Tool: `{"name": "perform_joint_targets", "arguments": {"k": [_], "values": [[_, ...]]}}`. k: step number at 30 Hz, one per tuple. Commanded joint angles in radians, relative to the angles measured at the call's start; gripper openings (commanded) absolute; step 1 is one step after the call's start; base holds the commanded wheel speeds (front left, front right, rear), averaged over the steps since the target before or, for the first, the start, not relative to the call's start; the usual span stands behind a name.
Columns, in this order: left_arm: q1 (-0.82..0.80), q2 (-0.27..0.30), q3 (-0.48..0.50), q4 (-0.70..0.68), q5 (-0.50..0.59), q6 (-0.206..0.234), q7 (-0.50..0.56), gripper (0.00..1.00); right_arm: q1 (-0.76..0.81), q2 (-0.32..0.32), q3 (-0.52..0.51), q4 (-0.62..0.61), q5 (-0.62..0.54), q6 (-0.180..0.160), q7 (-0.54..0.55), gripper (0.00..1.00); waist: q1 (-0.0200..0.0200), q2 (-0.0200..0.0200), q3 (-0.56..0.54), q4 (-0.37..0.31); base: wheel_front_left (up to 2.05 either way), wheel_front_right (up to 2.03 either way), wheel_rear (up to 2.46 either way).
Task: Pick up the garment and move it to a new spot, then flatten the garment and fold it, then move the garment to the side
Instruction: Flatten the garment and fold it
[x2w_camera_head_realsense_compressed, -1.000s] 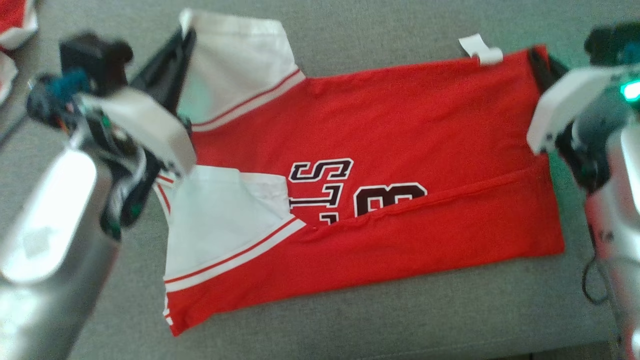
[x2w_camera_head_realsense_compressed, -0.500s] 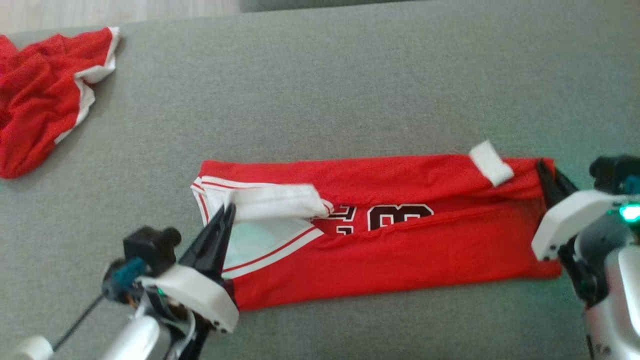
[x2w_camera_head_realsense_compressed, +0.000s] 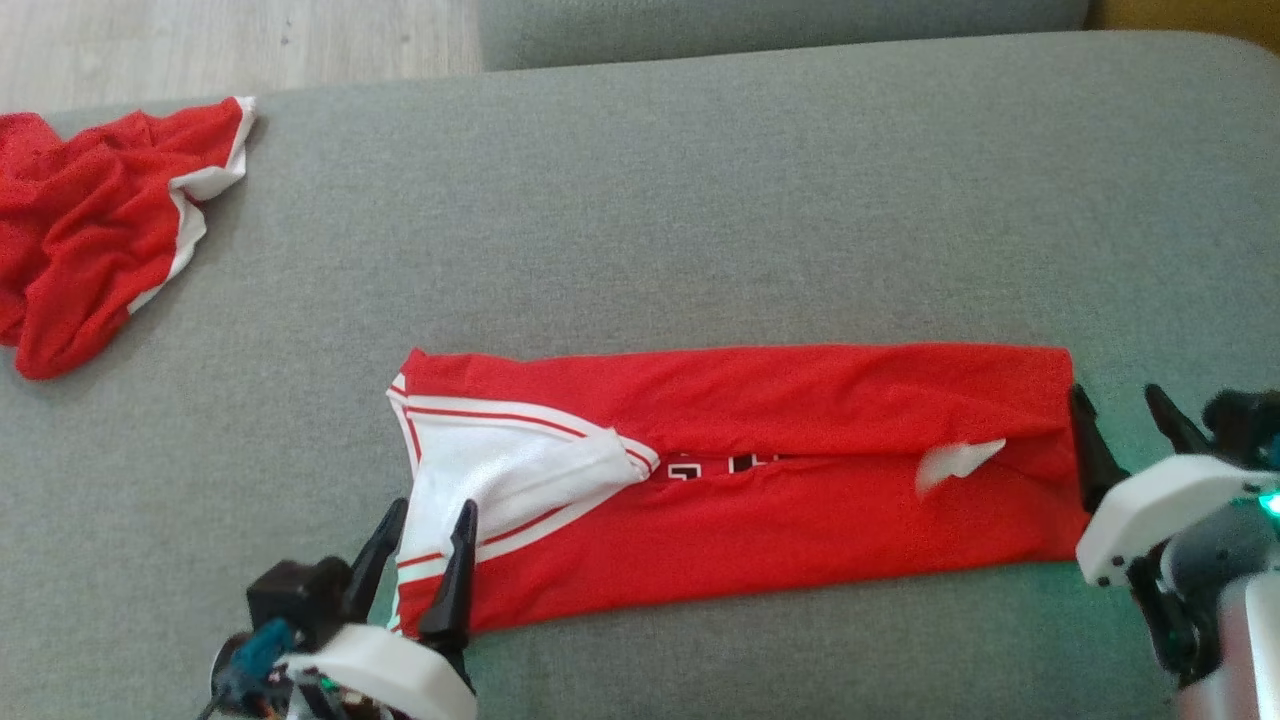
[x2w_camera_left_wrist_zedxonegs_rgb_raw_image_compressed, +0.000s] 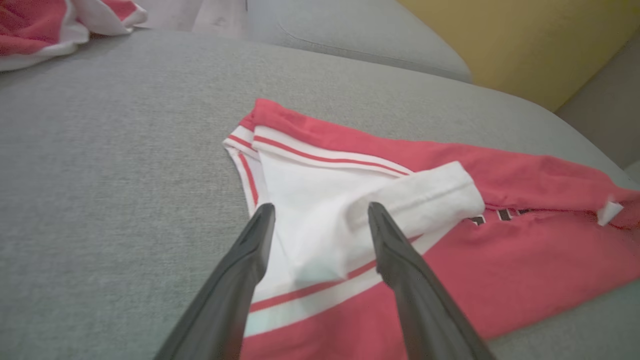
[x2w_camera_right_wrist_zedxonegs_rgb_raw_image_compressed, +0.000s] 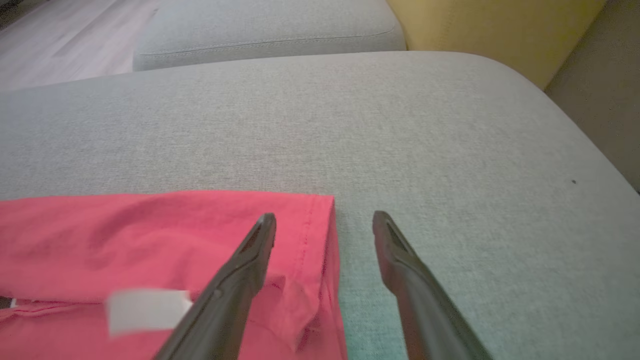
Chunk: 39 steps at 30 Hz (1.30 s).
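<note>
Garment (x2w_camera_head_realsense_compressed: 800, 500): red jersey with white sleeve panel (x2w_camera_head_realsense_compressed: 500, 470) and red-and-white striped trim, 2 long flaps folded inward to meet along the middle, dark lettering showing in the gap, small white tag (x2w_camera_head_realsense_compressed: 955, 462) near 1 end. Lies flat as a narrow band on the grey cushion (x2w_camera_head_realsense_compressed: 700, 200), near its front edge. Long axis runs left to right across the head view; sleeve end towards the robot's left, straight hem towards its right. Left gripper (x2w_camera_head_realsense_compressed: 431, 507): fingers spread, straddling the white sleeve edge, gripping nothing. Right gripper (x2w_camera_head_realsense_compressed: 1113, 395): fingers spread at the hem corner, 1 above red cloth, 1 above bare cushion. Second red garment (x2w_camera_head_realsense_compressed: 90, 220): crumpled, far left of cushion, well apart.
</note>
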Motion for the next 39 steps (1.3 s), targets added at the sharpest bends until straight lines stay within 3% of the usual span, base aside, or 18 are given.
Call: {"name": "perform_joint_targets", "arguments": {"k": [1,8,14,26,36,37,38,39], "values": [[-0.009,-0.004,0.047,-0.02,-0.007,0.017,-0.037,1.0,0.008,0.009,-0.002,-0.048,-0.009,-0.001,-0.017,1.0,0.0001,-0.0001,-0.012,0.003,0.0,0.0,0.0],[0.039,-0.012,0.111,-0.031,-0.004,0.079,-0.139,1.0,0.058,0.047,-0.048,-0.092,-0.031,-0.001,-0.016,1.0,0.0001,-0.0001,-0.037,0.018,0.0,0.0,0.0],[0.054,-0.006,0.131,-0.066,0.012,0.115,-0.165,1.0,0.051,0.052,-0.037,-0.075,-0.043,-0.001,0.042,1.0,0.0001,-0.0001,-0.039,0.039,0.0,0.0,0.0],[0.046,0.004,0.122,-0.148,0.043,0.156,-0.152,1.0,-0.062,-0.05,-0.024,0.055,-0.027,-0.001,0.258,1.0,0.0001,-0.0001,-0.003,0.101,0.0,0.0,0.0],[0.033,0.012,0.126,-0.175,0.051,0.168,-0.152,1.0,-0.131,-0.068,-0.019,0.133,0.084,-0.001,0.414,1.0,0.0001,-0.0001,0.029,0.11,0.0,0.0,0.0],[0.031,0.013,0.126,-0.178,0.052,0.17,-0.151,1.0,-0.138,-0.068,-0.015,0.14,0.096,-0.001,0.427,0.85,0.0001,-0.0001,0.031,0.109,0.0,0.0,0.0],[0.03,0.014,0.126,-0.182,0.053,0.171,-0.151,1.0,-0.143,-0.07,-0.009,0.144,0.106,-0.001,0.438,0.51,0.0001,-0.0001,0.033,0.109,0.0,0.0,0.0],[0.029,0.015,0.126,-0.184,0.054,0.172,-0.15,1.0,-0.147,-0.073,-0.003,0.145,0.113,-0.001,0.445,0.36,0.0001,-0.0001,0.035,0.108,0.0,0.0,0.0]]}}
